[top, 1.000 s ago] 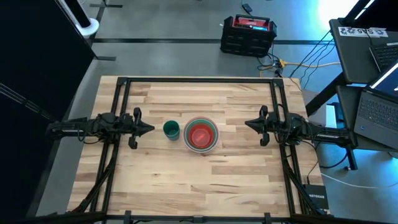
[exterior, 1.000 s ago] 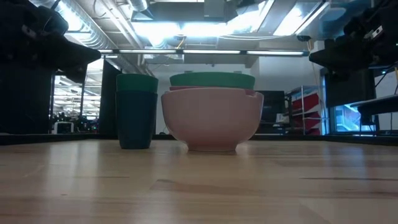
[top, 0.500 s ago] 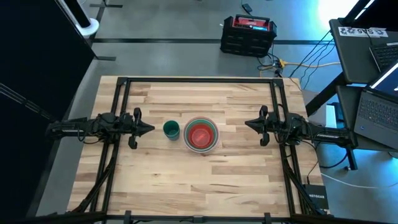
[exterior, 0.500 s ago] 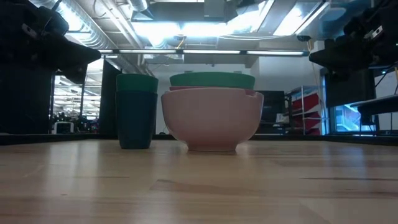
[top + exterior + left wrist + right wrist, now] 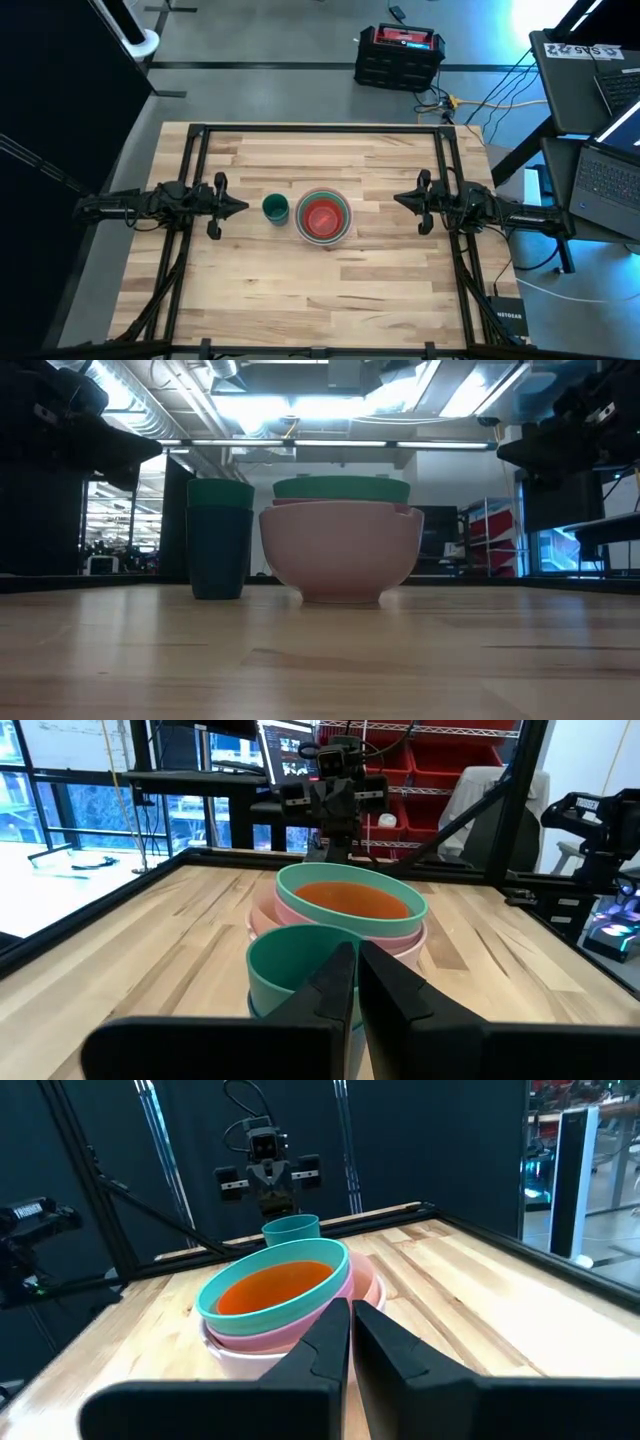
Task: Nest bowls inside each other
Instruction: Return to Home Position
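A stack of nested bowls (image 5: 322,216) rests on its base at the table's middle: a pink outer bowl (image 5: 340,555), a teal-green bowl (image 5: 350,890) inside it, an orange-red one (image 5: 272,1287) innermost. Left of the stack stand two small cups (image 5: 276,208), a green one nested in a dark blue one (image 5: 219,560). My left gripper (image 5: 243,207) hovers shut at the table's left, pointing level toward the cups. My right gripper (image 5: 398,199) hovers shut at the table's right, pointing level toward the stack. Neither touches anything.
Black frame rails (image 5: 190,180) run along the table's left, right and far sides. A black and red case (image 5: 399,55) sits on the floor beyond the far edge. Laptops (image 5: 600,170) stand to the right of the table. Bare wood lies near the front edge.
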Available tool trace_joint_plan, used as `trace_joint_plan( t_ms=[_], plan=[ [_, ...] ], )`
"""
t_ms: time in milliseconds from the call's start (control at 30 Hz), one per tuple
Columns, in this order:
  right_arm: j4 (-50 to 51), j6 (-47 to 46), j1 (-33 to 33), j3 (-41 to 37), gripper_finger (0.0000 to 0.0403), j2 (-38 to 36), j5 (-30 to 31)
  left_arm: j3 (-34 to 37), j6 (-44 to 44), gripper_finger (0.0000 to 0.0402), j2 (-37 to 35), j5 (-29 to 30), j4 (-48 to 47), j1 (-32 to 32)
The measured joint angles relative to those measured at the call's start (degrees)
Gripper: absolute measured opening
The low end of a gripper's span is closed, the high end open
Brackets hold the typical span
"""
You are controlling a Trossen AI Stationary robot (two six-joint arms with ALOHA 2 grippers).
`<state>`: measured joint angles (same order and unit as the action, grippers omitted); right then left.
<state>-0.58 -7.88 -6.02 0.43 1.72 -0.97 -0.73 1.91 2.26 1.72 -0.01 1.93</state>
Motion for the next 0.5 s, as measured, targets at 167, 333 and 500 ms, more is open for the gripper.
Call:
trace_joint_plan(
  t_ms=[167, 333, 500],
  plan=[
    [0.0, 8.7, 0.0, 0.0, 0.0001, 0.0, 0.4, 0.0, 0.0, 0.0, 0.0, 0.0, 0.0, 0.0],
    [0.0, 9.7, 0.0, 0.0, 0.0001, 0.0, 0.4, 0.0, 0.0, 0.0, 0.0, 0.0, 0.0, 0.0],
    [0.0, 9.5, 0.0, 0.0, 0.0001, 0.0, 0.4, 0.0, 0.0, 0.0, 0.0, 0.0, 0.0, 0.0]
  ],
)
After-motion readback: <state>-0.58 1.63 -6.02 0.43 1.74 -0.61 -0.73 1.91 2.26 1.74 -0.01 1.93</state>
